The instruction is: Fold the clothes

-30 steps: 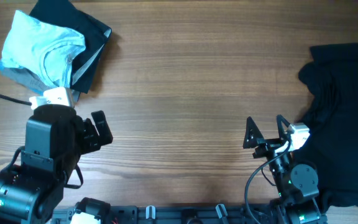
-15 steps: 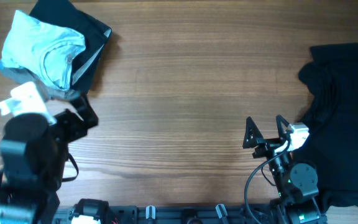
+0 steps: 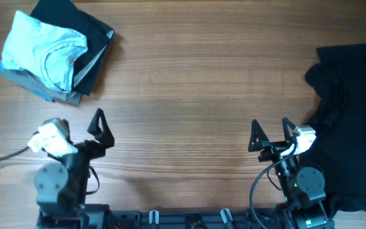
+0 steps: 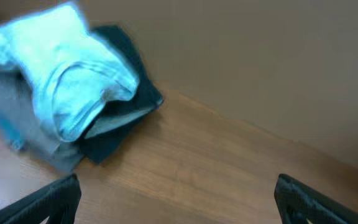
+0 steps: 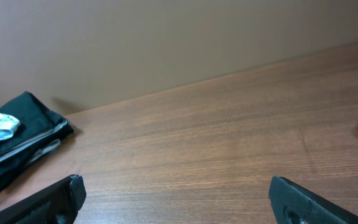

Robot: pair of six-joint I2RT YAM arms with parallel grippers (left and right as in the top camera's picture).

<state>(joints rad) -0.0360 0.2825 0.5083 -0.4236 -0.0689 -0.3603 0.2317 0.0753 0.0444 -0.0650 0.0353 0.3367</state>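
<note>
A folded pale light-blue T-shirt [image 3: 43, 48] lies on top of folded grey [image 3: 27, 81] and black [image 3: 88, 35] clothes at the far left of the table. The left wrist view shows the same stack, with the blue shirt [image 4: 67, 68] on top. A crumpled black garment [image 3: 351, 121] lies in a heap at the right. My left gripper [image 3: 78, 125] is open and empty, near the front edge, well short of the stack; it also shows in the left wrist view [image 4: 179, 202]. My right gripper [image 3: 272, 132] is open and empty just left of the black heap; it also shows in the right wrist view [image 5: 179, 199].
The wooden table [image 3: 196, 83] lies between the stack and the black heap. A plain wall [image 5: 166, 43] stands behind the far edge. A black cable [image 3: 5, 159] runs off from the left arm.
My left arm has come down a little and turned in front of the folded stack, its open gripper now pointing at the stack from a distance. The right arm has not moved.
</note>
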